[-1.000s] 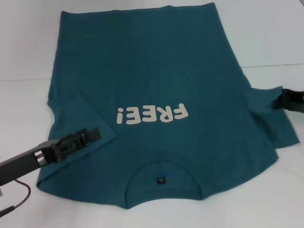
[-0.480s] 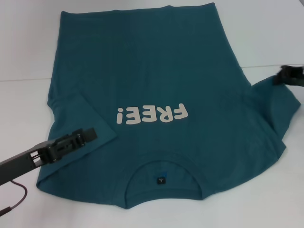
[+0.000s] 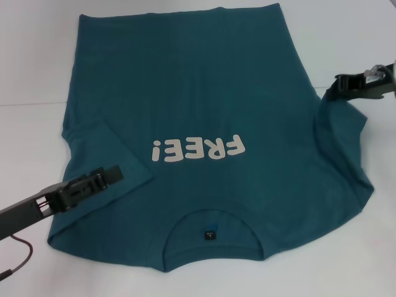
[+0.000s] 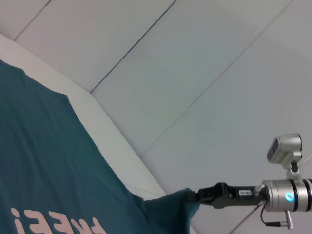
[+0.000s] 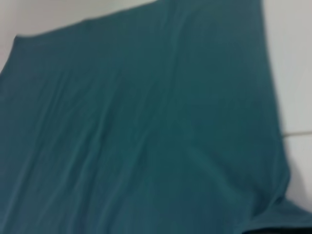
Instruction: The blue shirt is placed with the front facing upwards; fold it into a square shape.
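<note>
The blue shirt (image 3: 198,93) lies flat on the white table, front up, with off-white "FREE!" lettering (image 3: 198,148) and its collar (image 3: 210,223) nearest me. Its left sleeve (image 3: 105,148) is folded in onto the body. My left gripper (image 3: 114,174) hovers well above the middle of that folded sleeve. My right gripper (image 3: 331,91) is shut on the edge of the right sleeve (image 3: 340,136) and holds it lifted off the table. The left wrist view shows that right gripper (image 4: 192,196) pinching raised cloth of the shirt (image 4: 48,161). Shirt fabric (image 5: 146,136) fills most of the right wrist view.
The white table (image 3: 37,62) surrounds the shirt, and a seam in its top runs behind the right gripper. A thin dark cable (image 3: 25,253) hangs under the left arm at the near left. Pale wall panels (image 4: 195,73) show beyond the table.
The right gripper has risen and swung inward from the shirt's right edge, pulling the right sleeve up with it. The left gripper has drawn back slightly toward the near left.
</note>
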Motion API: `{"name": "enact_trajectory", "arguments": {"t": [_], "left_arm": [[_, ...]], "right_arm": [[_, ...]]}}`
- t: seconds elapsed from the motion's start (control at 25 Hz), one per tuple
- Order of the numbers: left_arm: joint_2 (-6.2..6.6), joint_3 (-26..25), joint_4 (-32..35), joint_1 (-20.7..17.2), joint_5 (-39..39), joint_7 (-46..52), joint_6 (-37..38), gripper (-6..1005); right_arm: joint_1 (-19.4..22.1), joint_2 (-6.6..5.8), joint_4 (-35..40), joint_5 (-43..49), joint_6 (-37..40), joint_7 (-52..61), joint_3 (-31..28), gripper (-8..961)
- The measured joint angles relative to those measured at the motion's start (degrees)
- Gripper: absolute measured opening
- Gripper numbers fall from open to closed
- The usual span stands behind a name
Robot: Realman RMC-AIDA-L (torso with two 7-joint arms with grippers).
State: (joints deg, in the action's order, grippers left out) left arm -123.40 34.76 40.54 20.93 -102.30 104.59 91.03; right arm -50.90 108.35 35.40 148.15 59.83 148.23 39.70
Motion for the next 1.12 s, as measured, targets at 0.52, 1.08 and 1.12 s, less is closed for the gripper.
{"name": "enact_trajectory", "arguments": {"t": [0.52,1.08,1.12], "left_arm": [[-0.08,-1.5,-1.4,0.3,0.0,-0.4,-0.8,795],[-0.35,-1.5,-1.5,0.7,0.1,-0.3,-2.3,794],[-0.35,-1.5,-1.5,0.7,0.1,-0.3,-2.3,794]], "right_arm": [[-2.2,2.84,-1.6,0.0,-0.3,5.2,4.6,11],[-4.0,3.26,-7.0,0.0,-9.4,7.0,4.8,19],[-4.0,3.31,-7.0,0.0,-9.6,6.8,4.8,19]]}}
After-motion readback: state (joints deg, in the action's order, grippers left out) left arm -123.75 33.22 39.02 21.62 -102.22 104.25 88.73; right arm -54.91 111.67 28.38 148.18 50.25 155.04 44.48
